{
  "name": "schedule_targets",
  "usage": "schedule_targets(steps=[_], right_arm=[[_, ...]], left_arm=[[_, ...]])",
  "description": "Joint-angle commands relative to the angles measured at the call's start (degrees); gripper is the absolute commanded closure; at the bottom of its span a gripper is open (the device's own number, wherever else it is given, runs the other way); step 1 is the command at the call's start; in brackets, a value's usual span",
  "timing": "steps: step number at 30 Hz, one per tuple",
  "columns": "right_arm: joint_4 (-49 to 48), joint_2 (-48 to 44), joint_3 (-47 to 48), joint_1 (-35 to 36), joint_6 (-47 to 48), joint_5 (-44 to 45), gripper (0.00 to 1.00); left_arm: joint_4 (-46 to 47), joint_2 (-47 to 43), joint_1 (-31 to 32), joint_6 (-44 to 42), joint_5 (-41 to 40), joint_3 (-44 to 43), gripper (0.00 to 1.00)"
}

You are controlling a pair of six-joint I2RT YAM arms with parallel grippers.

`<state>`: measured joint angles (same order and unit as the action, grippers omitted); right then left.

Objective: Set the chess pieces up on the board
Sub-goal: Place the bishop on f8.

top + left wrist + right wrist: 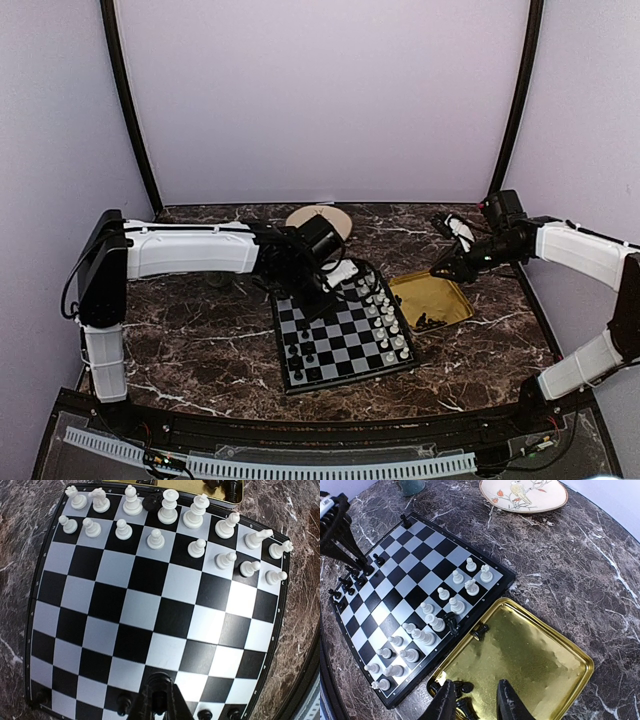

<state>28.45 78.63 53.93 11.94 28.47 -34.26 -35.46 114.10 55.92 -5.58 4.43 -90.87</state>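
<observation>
Wide open lane across the middle of the board [150,610]. The tray side is walled off: white pieces [155,539] in two tight rows, a fallen piece [150,501] lying among them. On the opposite edge the left gripper [158,687] stands low, pinched on a black piece [158,679], with more black pieces [122,701] close on either side. The right gripper [475,702], fingers apart, hangs over the tray [555,670] corner where others cluster; the rest of the tray floor lies bare but for one black piece by the board-side rim.

tiny black chess pieces [379,558] stand, seemingly upright, along one edge of the checkered board [415,580].
</observation>
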Motion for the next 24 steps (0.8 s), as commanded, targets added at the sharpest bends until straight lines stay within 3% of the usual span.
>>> schedule_targets(steps=[1,9,24], right_arm=[[-0.8,0.7,-0.5,-0.3,0.6,-0.3,0.72],[-0.7,1.4,-0.5,-0.3,0.6,-0.1,0.71],[-0.3,2.9,-0.2,-0.3,0.9,-0.1,0.71]], left_arm=[[-2.2,-7.2,-2.3,-0.7,-2.7,4.0,0.97],[1.1,-12.8,-8.1,0.6,-1.3,12.0,0.97],[3.5,-10.8,-10.7,0.5,-0.1,15.7,0.97]])
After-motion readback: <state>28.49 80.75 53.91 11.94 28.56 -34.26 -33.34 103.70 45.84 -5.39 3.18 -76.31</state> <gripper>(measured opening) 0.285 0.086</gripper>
